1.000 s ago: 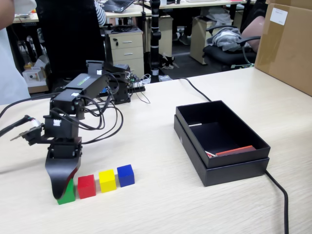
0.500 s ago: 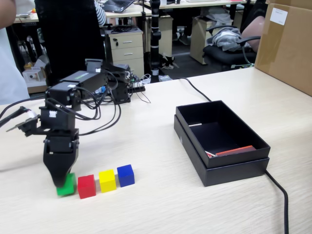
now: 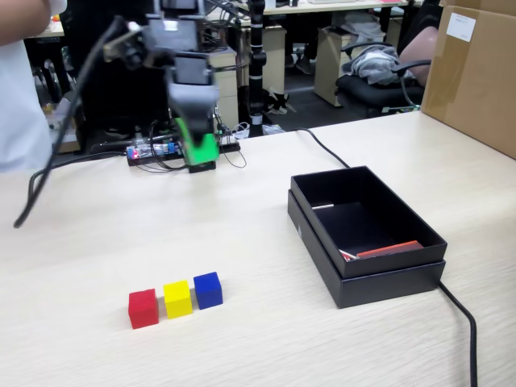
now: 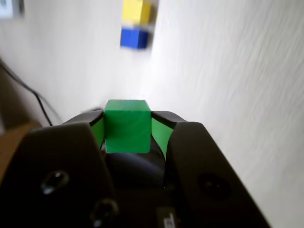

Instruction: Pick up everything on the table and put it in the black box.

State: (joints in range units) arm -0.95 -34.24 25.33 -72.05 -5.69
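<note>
In the fixed view a person in a white shirt stands at the far left edge, cut off by the frame, beside a dark cable that droops to the pale tabletop. Toward the front left of the tabletop, a red cube, a yellow cube and a blue cube sit in a close row, well apart from everything else. Behind them the arm hangs over the back of the tabletop, raised clear of the surface, with a small circuit board and tangled wires lying at its foot. The jaws point downward and are clenched on a green cube; the wrist view shows it pinched between the two green-lined pads, with the blurred yellow and blue cubes beyond. To the right, the open black box rests on the tabletop with a thin red item in its near corner; its exact nature is hard to make out. A black cord trails from the box toward the front edge. A cardboard box is cut off at the far right.
</note>
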